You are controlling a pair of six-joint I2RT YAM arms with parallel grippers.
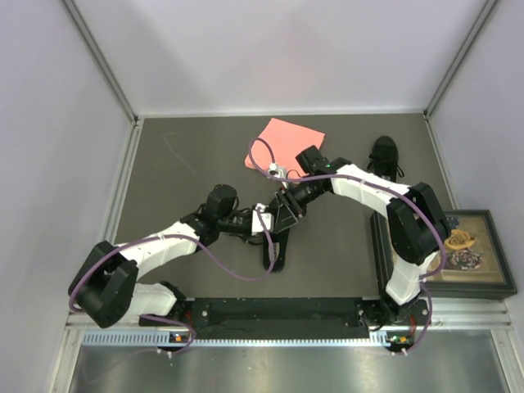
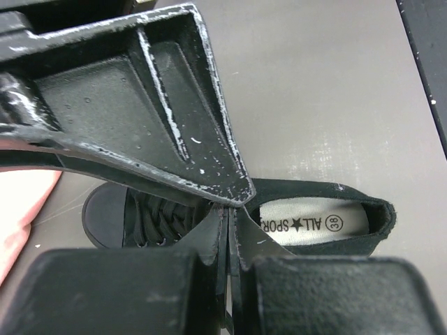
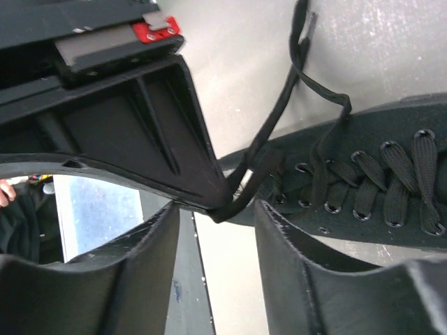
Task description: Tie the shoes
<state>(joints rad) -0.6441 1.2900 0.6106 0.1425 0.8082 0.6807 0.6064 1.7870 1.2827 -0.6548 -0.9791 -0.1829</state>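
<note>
One black shoe (image 1: 275,250) lies at the table's middle, under both grippers. The left wrist view shows its pale insole (image 2: 314,223) and toe cap. My left gripper (image 1: 264,221) is shut on a thin black lace (image 2: 230,230) above the shoe's tongue. My right gripper (image 1: 286,209) is open right against it; in the right wrist view a lace loop (image 3: 241,199) hangs at the left gripper's fingertip, just above my open fingers (image 3: 160,265), beside the laced eyelets (image 3: 377,181). The second shoe (image 1: 385,155) stands at the back right, untouched.
A pink folded cloth (image 1: 286,141) lies at the back centre, just behind the right gripper. A dark open box with things in it lies at the right edge next to the right arm's base. Purple cables trail from both arms.
</note>
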